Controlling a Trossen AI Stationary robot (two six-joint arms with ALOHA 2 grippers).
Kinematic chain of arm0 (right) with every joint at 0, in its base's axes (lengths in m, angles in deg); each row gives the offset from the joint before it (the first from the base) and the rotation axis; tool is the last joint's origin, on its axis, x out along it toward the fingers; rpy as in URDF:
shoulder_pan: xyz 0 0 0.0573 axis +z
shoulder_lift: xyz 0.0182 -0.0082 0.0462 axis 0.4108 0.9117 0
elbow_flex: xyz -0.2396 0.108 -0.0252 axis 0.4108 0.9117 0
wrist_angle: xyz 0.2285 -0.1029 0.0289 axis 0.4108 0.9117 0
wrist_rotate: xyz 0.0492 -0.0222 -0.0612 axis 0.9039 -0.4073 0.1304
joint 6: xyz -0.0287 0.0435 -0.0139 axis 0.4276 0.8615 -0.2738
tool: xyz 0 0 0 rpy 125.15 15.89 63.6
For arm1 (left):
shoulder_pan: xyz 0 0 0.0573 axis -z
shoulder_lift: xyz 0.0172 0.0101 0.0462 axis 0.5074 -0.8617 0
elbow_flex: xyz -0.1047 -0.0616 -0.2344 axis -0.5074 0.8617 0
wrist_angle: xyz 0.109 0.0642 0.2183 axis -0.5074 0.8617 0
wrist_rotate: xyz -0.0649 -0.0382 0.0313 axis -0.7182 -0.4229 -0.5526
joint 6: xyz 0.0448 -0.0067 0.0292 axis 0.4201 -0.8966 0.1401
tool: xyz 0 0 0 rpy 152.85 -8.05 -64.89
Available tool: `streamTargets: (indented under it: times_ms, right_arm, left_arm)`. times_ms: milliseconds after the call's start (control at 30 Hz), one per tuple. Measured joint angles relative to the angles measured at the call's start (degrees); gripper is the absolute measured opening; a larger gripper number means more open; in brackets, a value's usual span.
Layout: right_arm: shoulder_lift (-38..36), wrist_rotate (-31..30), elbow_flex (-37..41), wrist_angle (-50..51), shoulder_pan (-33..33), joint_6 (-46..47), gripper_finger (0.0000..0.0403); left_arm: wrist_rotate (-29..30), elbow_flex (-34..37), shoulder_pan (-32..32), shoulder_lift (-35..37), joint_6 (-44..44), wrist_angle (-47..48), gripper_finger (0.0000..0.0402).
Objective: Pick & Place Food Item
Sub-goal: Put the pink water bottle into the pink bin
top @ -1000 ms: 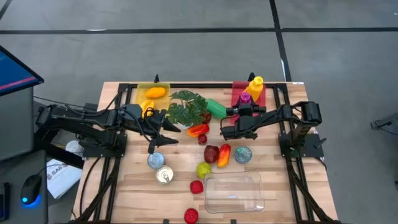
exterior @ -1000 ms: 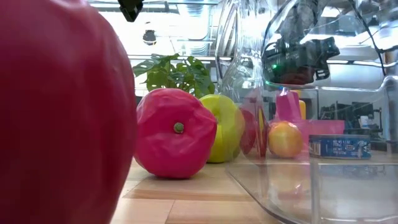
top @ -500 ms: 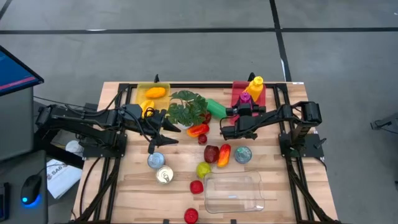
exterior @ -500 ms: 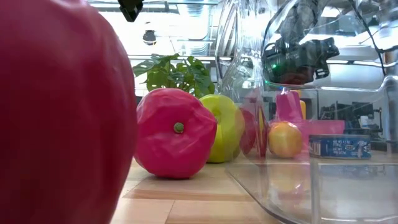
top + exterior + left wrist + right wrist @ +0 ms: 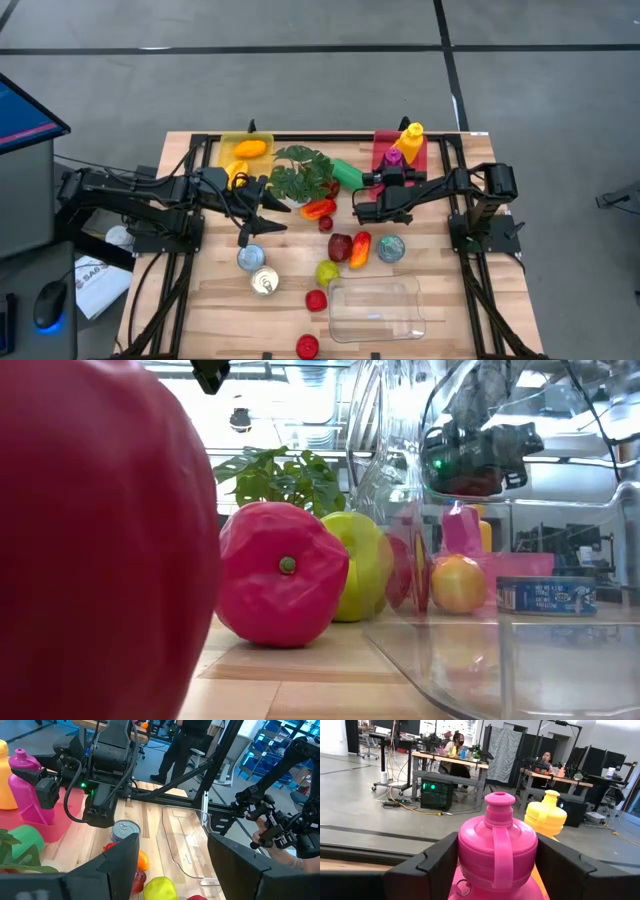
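Observation:
A pink bottle (image 5: 497,850) stands upright in the pink tray (image 5: 381,150) at the table's far right, beside a yellow bottle (image 5: 411,138). My right gripper (image 5: 497,845) is level at the pink bottle's upper body and shut on it. My left gripper (image 5: 258,225) hovers open and empty left of the plant (image 5: 300,172). Toy food lies mid-table: a red-orange pepper (image 5: 318,209), a red apple (image 5: 340,246) and a green apple (image 5: 327,271). An orange fruit (image 5: 250,148) sits in the yellow bin. My right gripper pinches the pink bottle's rounded upper body (image 5: 465,845) below the cap, one finger on each side. The fingers come level from the table's near side and point toward the far edge. The bottle stays upright with its base (image 5: 31,817) down at the pink tray.
A clear plastic container (image 5: 420,300) lies near the front edge, with red fruits (image 5: 316,300) beside it. Two cans (image 5: 250,258) stand front left and another can (image 5: 390,248) sits right of the apples. A green item (image 5: 347,172) lies by the plant. People show beyond the table.

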State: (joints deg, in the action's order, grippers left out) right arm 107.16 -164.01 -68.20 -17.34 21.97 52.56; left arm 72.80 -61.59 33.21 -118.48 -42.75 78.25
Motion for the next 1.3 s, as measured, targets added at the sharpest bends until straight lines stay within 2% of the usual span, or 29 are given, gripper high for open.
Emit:
streamTargets:
  times_ms: [1167, 1300]
  right_arm:
    - [0.0, 0.1, 0.0, -0.1, 0.1, 1.5, 0.0241]
    - [0.0, 0.3, 0.0, 0.5, 0.1, 1.5, 0.026]
  left_arm:
    - [0.0, 0.0, 0.0, 0.0, -0.1, -0.1, 0.0227]
    - [0.0, 0.0, 0.0, 0.0, -0.1, -0.1, 0.0227]
